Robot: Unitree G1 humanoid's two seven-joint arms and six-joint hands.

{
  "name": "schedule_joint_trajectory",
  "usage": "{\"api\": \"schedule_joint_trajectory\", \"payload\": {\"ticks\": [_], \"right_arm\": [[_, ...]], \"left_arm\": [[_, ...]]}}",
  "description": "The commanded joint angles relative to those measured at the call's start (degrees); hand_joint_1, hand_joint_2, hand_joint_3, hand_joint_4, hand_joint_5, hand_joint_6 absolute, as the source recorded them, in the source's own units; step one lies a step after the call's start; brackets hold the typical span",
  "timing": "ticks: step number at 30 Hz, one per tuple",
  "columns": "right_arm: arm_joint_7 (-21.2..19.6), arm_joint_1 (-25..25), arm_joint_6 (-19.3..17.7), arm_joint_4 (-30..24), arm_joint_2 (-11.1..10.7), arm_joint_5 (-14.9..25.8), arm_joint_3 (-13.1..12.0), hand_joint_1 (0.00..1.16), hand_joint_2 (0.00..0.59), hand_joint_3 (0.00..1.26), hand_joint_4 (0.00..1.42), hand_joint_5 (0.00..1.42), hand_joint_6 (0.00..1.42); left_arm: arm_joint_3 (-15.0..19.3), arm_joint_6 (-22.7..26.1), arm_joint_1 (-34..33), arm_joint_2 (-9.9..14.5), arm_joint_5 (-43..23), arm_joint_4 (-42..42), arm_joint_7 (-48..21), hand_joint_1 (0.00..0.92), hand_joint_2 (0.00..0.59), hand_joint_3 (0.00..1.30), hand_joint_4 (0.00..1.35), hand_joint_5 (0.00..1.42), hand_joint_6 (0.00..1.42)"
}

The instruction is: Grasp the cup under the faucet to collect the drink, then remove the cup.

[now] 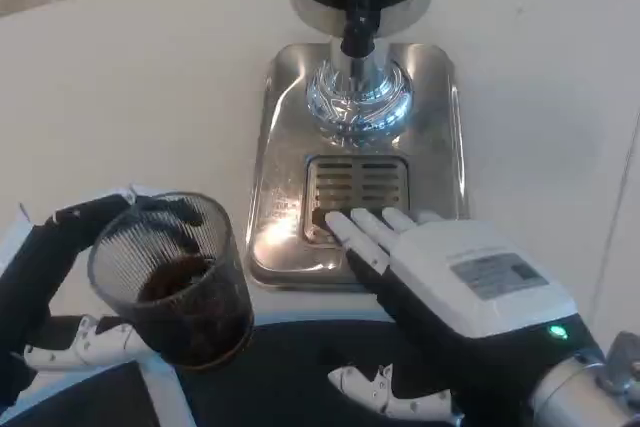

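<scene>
Removal is the step we judge to be in hand: the cup (172, 282), a ribbed clear tumbler with dark drink pooled in its bottom, sits in our left hand (70, 292) at the lower left, well clear of the faucet (357, 22) and off the steel drip tray (275, 162). Our left fingers (100, 212) curl round the rim side while the thumb comes in low at the base, so the cup is gripped rather than merely touched; its foot rests on neither the worktop (140, 87) nor the dark edge below it. Our right hand (440, 277) hovers flat with its fingers spread and holding nothing, the tips reaching over the slotted grate (350, 192) of the tray. To finish well, we should keep the cup upright, since the drink is shallow but the rim is wide and open. We should set it down on bare worktop well apart from the tray's edge, not on the dark rim near us, where it might tip. We should loosen the left fingers only once the base is fully seated, then draw them out sideways rather than upward, so the rim is not caught. Our right hand should stay above the grate without nudging the tray.
</scene>
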Motion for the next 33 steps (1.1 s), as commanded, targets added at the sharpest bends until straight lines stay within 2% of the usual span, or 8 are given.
{"api": "schedule_joint_trajectory", "payload": {"ticks": [1,13,17,33], "right_arm": [[1.2,0.8,-1.3,-1.3,1.4,-1.0,1.1,0.44,0.420,0.00,0.00,0.00,0.00],[2.2,3.0,-2.3,-2.4,4.0,-3.2,2.1,0.44,0.420,0.00,0.00,0.00,0.00],[2.3,3.3,-2.5,-2.5,4.3,-3.5,2.0,0.44,0.420,0.00,0.00,0.00,0.00],[2.5,4.3,-3.4,-3.3,5.2,-3.7,0.7,0.44,0.420,0.00,0.00,0.00,0.00]], "left_arm": [[0.9,0.3,1.4,-0.3,-2.6,-2.5,-0.8,0.522,0.020,1.05,1.18,1.10,0.30],[0.9,0.7,2.3,-0.7,-3.1,-3.7,-2.6,0.522,0.018,1.05,1.18,1.08,0.31],[0.8,0.7,2.4,-0.9,-2.8,-3.7,-2.6,0.532,0.013,1.05,1.18,1.08,0.37],[0.6,1.2,2.0,-1.1,-2.4,-3.6,-2.7,0.532,0.012,1.05,1.18,1.08,0.38]]}}
